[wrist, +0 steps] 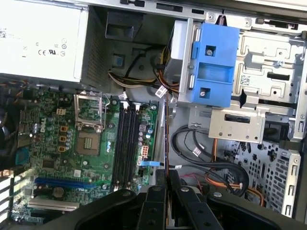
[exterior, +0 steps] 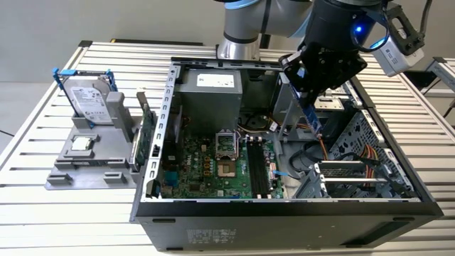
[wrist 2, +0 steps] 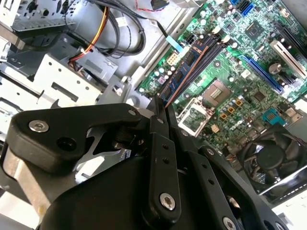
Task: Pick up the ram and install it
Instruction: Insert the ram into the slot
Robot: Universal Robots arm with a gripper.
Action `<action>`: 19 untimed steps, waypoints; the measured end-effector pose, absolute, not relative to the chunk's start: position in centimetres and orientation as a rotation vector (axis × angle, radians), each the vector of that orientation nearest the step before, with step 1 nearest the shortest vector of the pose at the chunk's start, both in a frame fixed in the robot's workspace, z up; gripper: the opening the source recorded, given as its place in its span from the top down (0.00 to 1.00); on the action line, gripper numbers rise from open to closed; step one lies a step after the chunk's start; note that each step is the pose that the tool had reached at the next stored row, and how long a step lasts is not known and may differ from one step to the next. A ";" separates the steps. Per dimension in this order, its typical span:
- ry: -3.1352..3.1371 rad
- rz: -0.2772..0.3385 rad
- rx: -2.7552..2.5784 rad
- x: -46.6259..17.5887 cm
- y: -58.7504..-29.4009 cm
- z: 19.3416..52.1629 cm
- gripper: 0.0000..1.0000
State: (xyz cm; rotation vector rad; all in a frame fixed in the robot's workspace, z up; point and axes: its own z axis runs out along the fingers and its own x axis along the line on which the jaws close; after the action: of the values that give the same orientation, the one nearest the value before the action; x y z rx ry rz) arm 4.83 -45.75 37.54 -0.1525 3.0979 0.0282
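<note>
Worktop [exterior: 42,213]: slatted; I see it carrying the holder and the case with their parts.
Grey holder [exterior: 85,176]: at the exterior view's left, beside the computer case.
Hard drive [exterior: 91,104]: upright at the back of the holder.
Processor chip [exterior: 82,143]: small silver square, flat on the holder in front of the hard drive.
Expansion card [exterior: 146,136]: green, on edge along the holder side nearest the case.
Computer case [exterior: 284,224]: side open, interior facing up.
Power supply [exterior: 213,88]: grey box at the rear of the case, above the motherboard [exterior: 206,170].
Memory slots [exterior: 257,170]: dark parallel slots on the motherboard; in the first wrist view [wrist: 125,143] I see all of them vacant.
Ram [exterior: 313,117]: in the air, tilted, over the cables just to the exterior view's right of the memory slots, clear of them. I see it edge-on in the first wrist view [wrist: 166,139]; its chips show in the second wrist view [wrist 2: 187,64].
Gripper [exterior: 304,88]: above the case. In both wrist views [wrist 2: 160,108] [wrist: 166,179] I see the fingers nipped nearly together, clamping one end of the ram.
Drive cage [exterior: 363,133]: perforated metal at the exterior view's right of the gripper.
</note>
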 end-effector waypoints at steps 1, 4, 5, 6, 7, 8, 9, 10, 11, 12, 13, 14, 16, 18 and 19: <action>3.098 0.028 -0.152 4.8 -45.7 37.5 1.00; 3.098 0.028 -0.150 4.8 -45.7 37.4 1.00; 3.098 0.028 -0.149 4.8 -45.7 37.3 1.00; 3.098 0.028 -0.149 4.8 -45.8 37.2 1.00; 3.098 0.028 -0.149 4.8 -45.7 37.1 1.00; 3.098 0.028 -0.149 4.8 -45.7 37.1 1.00; 3.098 0.028 -0.149 4.8 -45.7 37.0 1.00; 3.098 0.028 -0.149 4.8 -45.7 36.9 1.00; 3.098 0.028 -0.149 4.8 -45.7 36.9 1.00; 3.098 0.028 -0.149 4.8 -45.7 36.8 1.00; 3.098 0.028 -0.149 4.8 -45.7 36.7 1.00; 3.098 0.028 -0.149 4.8 -45.7 36.6 1.00; 3.098 0.028 -0.149 4.8 -45.7 36.4 1.00; 3.098 0.028 -0.149 4.8 -45.7 36.3 1.00; 3.098 0.028 -0.149 4.8 -45.7 36.2 1.00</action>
State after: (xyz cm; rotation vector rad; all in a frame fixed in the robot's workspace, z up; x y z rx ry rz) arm 4.84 -45.75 36.19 -0.1488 3.0982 0.0281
